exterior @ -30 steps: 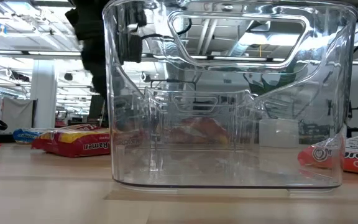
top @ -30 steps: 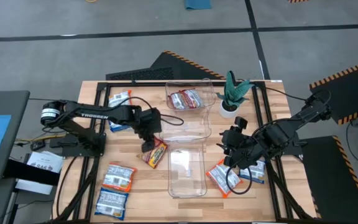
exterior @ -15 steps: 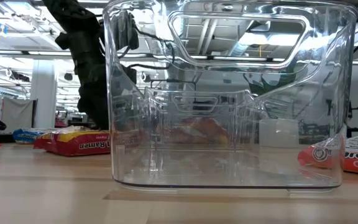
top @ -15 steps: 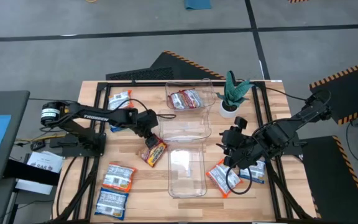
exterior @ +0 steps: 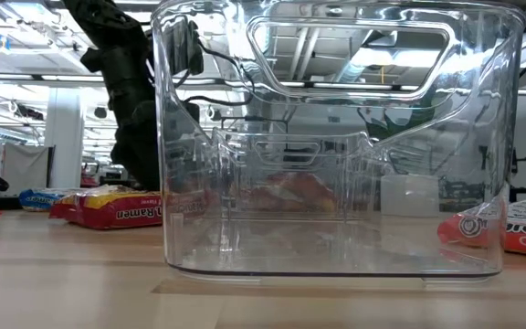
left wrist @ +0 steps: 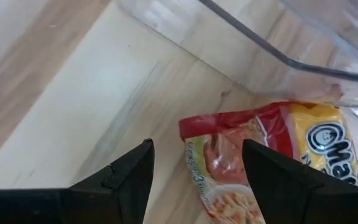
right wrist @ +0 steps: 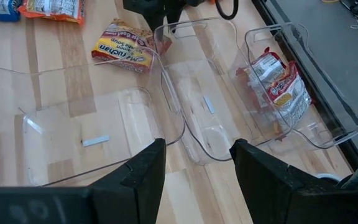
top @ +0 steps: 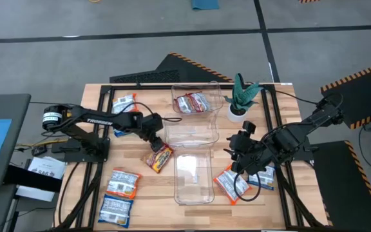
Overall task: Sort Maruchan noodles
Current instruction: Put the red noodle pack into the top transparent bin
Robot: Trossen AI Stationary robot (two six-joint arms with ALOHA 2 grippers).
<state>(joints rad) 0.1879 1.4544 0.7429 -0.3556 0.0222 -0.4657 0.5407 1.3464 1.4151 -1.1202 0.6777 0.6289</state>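
Sorting barely started: far bin (top: 196, 101) holds red packets, other bins bare, my left gripper (top: 155, 145) spread above the red-yellow packet (top: 160, 156) on the worktop (top: 148, 201), right gripper (right wrist: 194, 163) idle, released.

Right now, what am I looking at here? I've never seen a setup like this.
Two robot arms work at a wooden table, sorting ramen packets into three clear bins. One picture looks down from above, one looks level across the table through the nearest bin, and two come from cameras on the arms' wrists. The left pincer hangs open just above a red and yellow packet. The right pincer waits open near the packets on the right. One bin holds two packets already. Nothing is held.
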